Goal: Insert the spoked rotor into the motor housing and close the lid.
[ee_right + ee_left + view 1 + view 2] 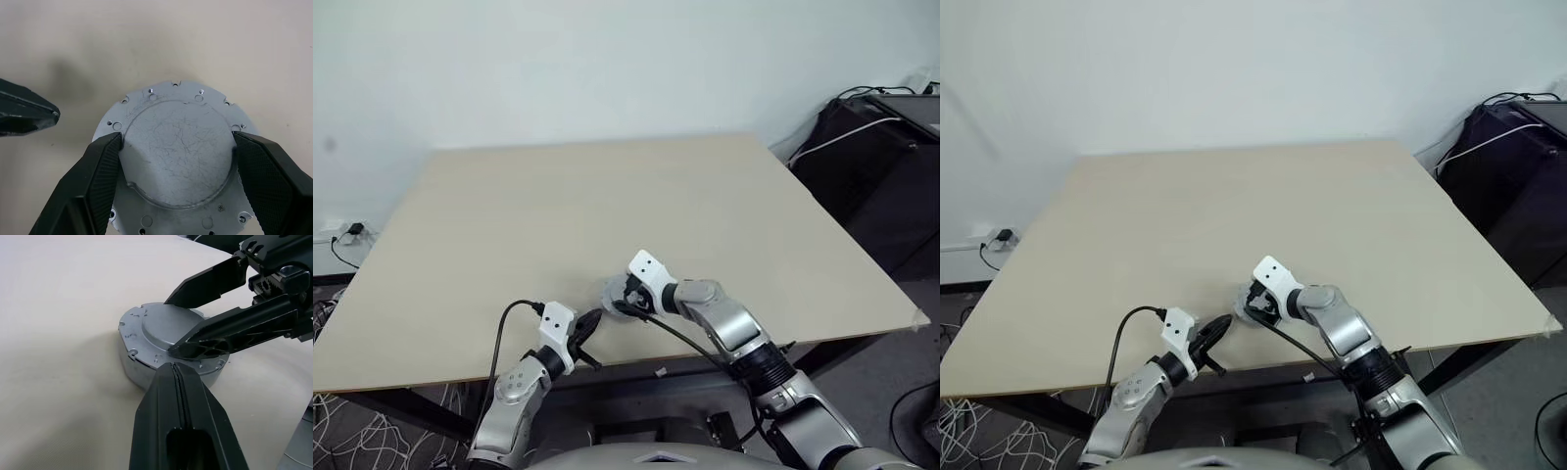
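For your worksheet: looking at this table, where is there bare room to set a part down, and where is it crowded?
Bare: the whole far half of the table, and both side stretches out to its left and right edges. Crowded: the near edge at the middle, where the right gripper straddles the silvery round housing with fingers on both sides, and the shut left gripper points at it from close by.

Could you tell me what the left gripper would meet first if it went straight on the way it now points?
Most likely the side of the silvery round housing, just ahead of the shut left gripper; the right gripper straddles its raised top.
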You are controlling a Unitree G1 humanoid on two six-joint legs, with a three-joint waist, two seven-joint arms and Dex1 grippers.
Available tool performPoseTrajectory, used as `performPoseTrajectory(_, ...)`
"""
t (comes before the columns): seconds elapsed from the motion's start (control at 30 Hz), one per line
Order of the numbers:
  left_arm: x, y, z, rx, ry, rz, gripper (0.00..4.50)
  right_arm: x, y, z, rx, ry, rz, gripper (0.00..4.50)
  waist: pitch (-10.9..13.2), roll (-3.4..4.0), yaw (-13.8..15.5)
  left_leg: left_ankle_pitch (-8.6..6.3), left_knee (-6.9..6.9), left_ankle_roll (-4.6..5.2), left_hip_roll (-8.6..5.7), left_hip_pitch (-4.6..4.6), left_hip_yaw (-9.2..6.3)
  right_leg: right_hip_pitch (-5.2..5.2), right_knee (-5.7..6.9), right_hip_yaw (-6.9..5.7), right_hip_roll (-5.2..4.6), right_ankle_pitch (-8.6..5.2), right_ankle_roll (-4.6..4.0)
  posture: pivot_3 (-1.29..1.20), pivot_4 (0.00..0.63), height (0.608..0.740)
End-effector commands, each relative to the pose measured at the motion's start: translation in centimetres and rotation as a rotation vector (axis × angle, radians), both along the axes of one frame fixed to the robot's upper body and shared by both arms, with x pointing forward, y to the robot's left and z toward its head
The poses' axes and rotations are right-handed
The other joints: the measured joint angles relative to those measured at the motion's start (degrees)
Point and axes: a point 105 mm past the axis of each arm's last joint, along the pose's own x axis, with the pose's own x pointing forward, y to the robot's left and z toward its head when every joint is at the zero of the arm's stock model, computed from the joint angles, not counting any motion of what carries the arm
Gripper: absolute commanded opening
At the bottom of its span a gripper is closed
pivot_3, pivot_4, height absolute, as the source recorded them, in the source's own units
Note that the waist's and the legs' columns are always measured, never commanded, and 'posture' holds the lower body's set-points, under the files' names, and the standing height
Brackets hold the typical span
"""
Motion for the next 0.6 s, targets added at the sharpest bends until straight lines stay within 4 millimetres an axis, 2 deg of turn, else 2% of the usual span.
performPoseTrajectory(0.03,0.4,-0.4,1.2,-0.018,-0.044,-0.004,0.00,-0.8,-2.3,-2.6,-0.076,0.120,-0.083,3.29,0.0,0.00,0.0,0.00,-0.02,0.00,0.00,0.00,0.00,-0.01,-0.01,0.00,0.00,0.00,0.00,0.00,0.000,0.740)
performPoseTrajectory(0.13,0.5,-0.4,1.2,-0.019,-0.043,-0.004,0.00,-0.6,-1.9,-2.3,-0.024,0.135,-0.117,3.29,0.0,-0.02,0.1,0.00,-0.07,0.00,0.01,0.00,-0.02,-0.02,-0.02,0.00,0.00,-0.01,-0.01,0.00,0.000,0.740)
performPoseTrajectory(0.33,0.7,-0.4,1.1,-0.021,-0.040,-0.002,0.00,-0.6,-3.0,-3.0,-0.142,0.088,-0.078,3.29,0.0,-0.01,0.2,0.00,-0.08,-0.01,0.00,0.00,-0.03,-0.01,-0.03,-0.02,-0.01,-0.02,-0.01,0.00,0.000,0.740)
performPoseTrajectory(0.47,0.7,-0.3,0.9,-0.020,-0.037,-0.001,0.00,-0.7,-2.6,-2.5,-0.075,0.115,-0.092,3.29,0.0,-0.01,0.4,0.00,-0.08,-0.01,0.00,0.00,-0.03,-0.01,-0.03,-0.03,-0.01,-0.02,-0.01,0.00,0.000,0.740)
performPoseTrajectory(0.6,0.6,-0.3,0.8,-0.021,-0.035,-0.001,0.00,-0.7,-3.0,-2.8,-0.127,0.095,-0.075,3.29,0.0,-0.01,0.5,-0.01,-0.10,-0.01,0.00,-0.02,-0.04,-0.02,-0.06,-0.03,-0.01,-0.03,0.00,0.00,0.000,0.740)
